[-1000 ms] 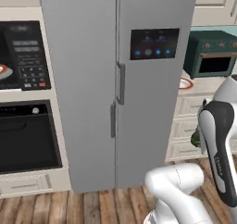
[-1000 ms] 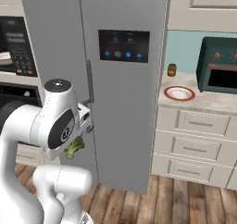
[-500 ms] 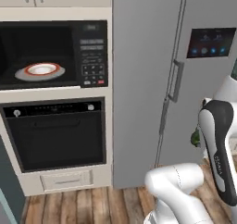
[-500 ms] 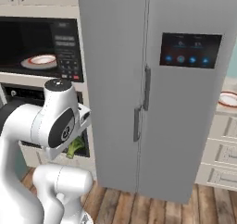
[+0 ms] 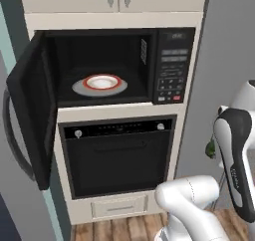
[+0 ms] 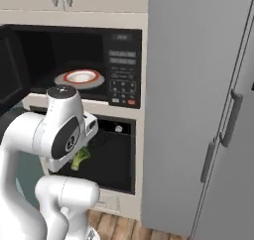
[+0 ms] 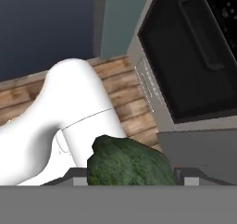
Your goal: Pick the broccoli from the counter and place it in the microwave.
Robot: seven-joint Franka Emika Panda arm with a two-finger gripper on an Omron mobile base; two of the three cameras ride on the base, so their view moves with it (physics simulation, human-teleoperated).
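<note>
Hand view, gripper [image 7: 132,179] clasping broccoli [image 7: 128,162], microwave [image 5: 107,68] door open

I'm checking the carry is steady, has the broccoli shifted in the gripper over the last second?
No. In the right base view the broccoli hangs at the same spot beside the arm's white wrist housing; only the background slid as the base drove.

No text, brand, number or sign can be read anywhere: the button panel [image 5: 171,68] of the microwave [image 5: 104,68] carries rows of pale keys and one red key, and the oven [image 5: 117,155] beneath has small marks along its control strip, all too blurred to make out.
</note>
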